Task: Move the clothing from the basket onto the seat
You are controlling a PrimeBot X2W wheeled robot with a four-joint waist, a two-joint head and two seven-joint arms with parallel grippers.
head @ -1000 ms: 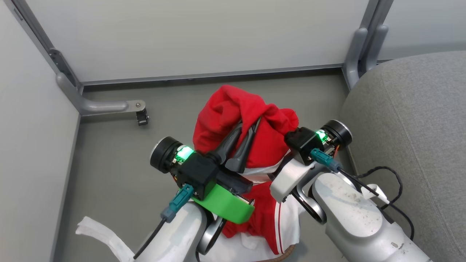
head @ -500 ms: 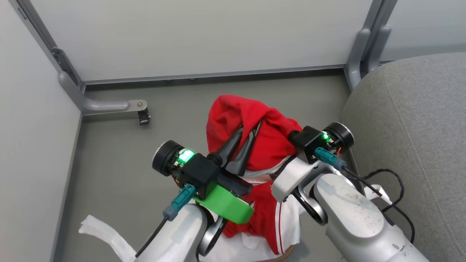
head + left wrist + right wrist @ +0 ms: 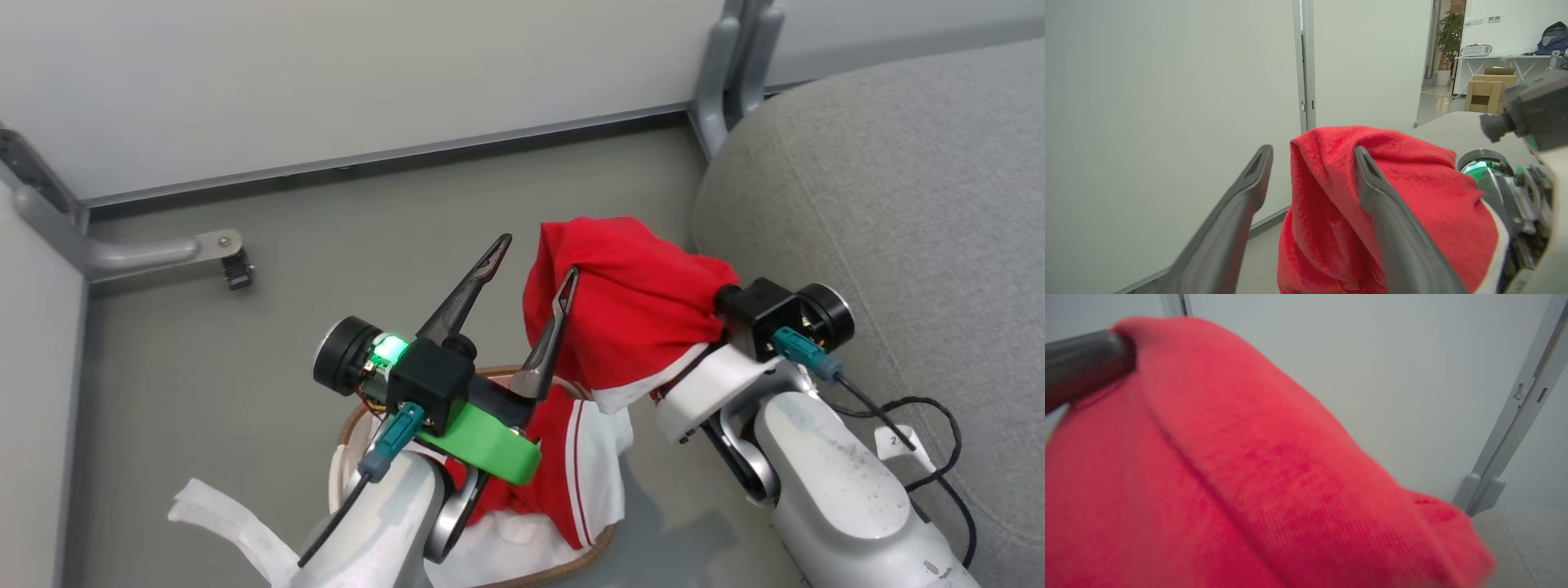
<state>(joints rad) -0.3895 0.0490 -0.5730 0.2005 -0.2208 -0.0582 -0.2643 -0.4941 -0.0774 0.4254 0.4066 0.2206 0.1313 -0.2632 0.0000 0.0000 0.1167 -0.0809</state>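
Red clothing (image 3: 1241, 469) close before grey seat (image 3: 1527, 547)

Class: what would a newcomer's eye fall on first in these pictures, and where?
A bright red garment hangs bunched in mid-air, centre of the head view. Left of it the left gripper spreads its dark fingers wide; the grey couch bulks at the right.

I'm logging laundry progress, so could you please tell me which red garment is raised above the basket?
The plain red garment with a white hem, hanging high beside the couch; the striped garment, red with a white panel, lies in the basket.
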